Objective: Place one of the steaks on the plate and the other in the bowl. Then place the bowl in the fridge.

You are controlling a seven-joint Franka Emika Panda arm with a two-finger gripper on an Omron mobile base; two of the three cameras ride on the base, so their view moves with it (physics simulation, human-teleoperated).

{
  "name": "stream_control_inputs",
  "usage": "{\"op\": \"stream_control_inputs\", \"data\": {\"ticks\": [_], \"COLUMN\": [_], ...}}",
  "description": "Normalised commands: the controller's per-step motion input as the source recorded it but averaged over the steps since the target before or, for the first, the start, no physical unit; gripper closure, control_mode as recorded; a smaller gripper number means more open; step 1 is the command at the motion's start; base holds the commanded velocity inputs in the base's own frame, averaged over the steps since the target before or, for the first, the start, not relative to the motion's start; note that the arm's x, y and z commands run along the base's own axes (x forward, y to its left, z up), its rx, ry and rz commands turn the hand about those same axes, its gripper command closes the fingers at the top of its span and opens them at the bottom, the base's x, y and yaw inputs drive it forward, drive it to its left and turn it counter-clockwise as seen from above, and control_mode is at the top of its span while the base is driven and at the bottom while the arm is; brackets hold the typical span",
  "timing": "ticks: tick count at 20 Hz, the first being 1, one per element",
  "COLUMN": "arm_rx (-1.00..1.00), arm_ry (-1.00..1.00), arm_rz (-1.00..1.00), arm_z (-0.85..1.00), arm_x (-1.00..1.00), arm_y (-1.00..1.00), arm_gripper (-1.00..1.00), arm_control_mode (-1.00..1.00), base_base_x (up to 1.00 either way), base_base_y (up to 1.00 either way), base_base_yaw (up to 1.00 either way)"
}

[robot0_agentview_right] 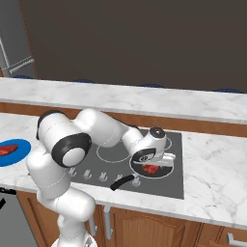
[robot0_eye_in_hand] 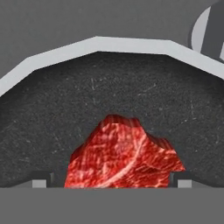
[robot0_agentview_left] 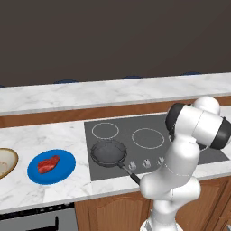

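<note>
I'm getting two base views looking forward and down from behind the arm, left and right, both sharing the cooktop [robot0_agentview_left: 153, 140] and the blue plate [robot0_agentview_left: 63, 173]. My hand camera is sitting very close over the pan [robot0_eye_in_hand: 52, 113], facing its dark floor.

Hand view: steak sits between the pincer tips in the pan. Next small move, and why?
Probably close the pincer on the steak. The tips stand wide on either side of it, low in the frying pan. The other steak already lies on the plate, so this one goes to the bowl.
</note>
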Motion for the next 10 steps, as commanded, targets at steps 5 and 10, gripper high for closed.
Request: {"op": "stream_control_inputs", "data": {"ticks": [5,10], "arm_rx": [0.00,0.00], "arm_ry": [0.07,0.12], "arm_rz": [-0.24,-0.25], "arm_z": [-0.04,-0.17], "arm_x": [0.10,0.05], "arm_y": [0.35,0.40], "arm_gripper": [-1.00,-1.00], "arm_control_mode": [-1.00,-1.00], "base_base_x": [0.00,0.00], "base_base_y": [0.00,0.00], "base_base_yaw": [0.00,0.00]}}
